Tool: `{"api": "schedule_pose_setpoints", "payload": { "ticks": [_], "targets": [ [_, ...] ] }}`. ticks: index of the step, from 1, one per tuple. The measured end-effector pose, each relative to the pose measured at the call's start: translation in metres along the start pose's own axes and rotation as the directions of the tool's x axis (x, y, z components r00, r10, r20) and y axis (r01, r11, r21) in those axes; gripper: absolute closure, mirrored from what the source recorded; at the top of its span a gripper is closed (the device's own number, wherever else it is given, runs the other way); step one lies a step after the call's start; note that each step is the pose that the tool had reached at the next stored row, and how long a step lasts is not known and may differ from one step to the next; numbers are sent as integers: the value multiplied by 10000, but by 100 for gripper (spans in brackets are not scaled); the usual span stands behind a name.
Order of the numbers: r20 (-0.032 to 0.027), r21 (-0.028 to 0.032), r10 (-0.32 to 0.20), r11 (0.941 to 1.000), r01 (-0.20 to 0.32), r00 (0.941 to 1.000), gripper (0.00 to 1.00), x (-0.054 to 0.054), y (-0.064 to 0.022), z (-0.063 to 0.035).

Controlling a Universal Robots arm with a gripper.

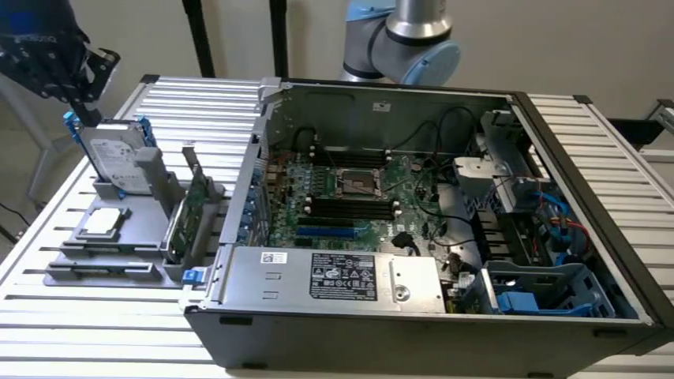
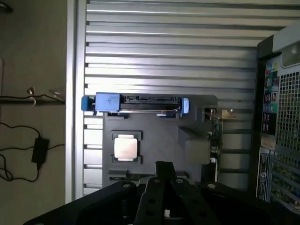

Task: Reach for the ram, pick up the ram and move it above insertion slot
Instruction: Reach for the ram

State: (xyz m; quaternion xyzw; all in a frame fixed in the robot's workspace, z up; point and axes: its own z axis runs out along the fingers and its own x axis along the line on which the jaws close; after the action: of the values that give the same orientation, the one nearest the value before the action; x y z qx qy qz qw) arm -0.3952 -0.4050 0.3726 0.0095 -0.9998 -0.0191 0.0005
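The end effector [image 1: 82,103] hangs high over the exterior view's left, well above a grey holder [image 1: 126,257] that sits on the slatted surface [image 1: 95,332] just beside the open computer case [image 1: 421,335]. Its fingers are pressed fully together with nothing between them, and in the wrist view their dark tips [image 2: 163,166] point straight down at the holder. The ram [image 1: 103,274] seems to be the thin strip standing on edge in the long slot along the holder's near side, though it is hard to tell apart from the grey plastic. It is untouched and well apart from the end effector. In the same holder a silver hard drive [image 1: 110,162] with blue rails stands upright at the far end. A square processor [image 1: 106,223] lies flat in a recess between the drive and the ram's slot, and a green expansion card [image 1: 188,213] stands on edge on the side nearest the case. Inside the case, black memory slots [image 1: 348,207] run across the middle of the motherboard. The arm [image 1: 416,39] rises behind the case.
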Motion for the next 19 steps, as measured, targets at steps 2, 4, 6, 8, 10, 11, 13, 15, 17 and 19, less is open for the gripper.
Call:
{"api": "schedule_pose_setpoints", "payload": {
  "ticks": [2, 4, 6, 8, 10, 11, 13, 15, 17, 19],
  "targets": [
    [0, 0, -1, 10000, 1, 10000, 89, 1, -90, -3],
    [0, 0, 0, 10000, 0, 10000, 89, 4, -180, -6],
    [0, 0, -1, 10000, 1, 10000, 89, 5, -274, -10],
    [0, -1, 0, 10000, 0, 10000, 89, 7, -364, -11],
    [1, 0, 0, 10000, 0, 10000, 89, 9, -453, -9],
    [1, 0, -1, 10000, 1, 10000, 89, 9, -499, -7],
    [0, 1, -1, 10000, 1, 10000, 89, 11, -592, -3],
    [0, 0, 0, 10000, 0, 10000, 89, 13, -682, 5],
    [-1, 1, -2, 10000, 2, 10000, 89, 14, -770, 14],
    [1, 4, -2, 10000, 2, 10000, 89, 14, -844, 22]
  ]
}}
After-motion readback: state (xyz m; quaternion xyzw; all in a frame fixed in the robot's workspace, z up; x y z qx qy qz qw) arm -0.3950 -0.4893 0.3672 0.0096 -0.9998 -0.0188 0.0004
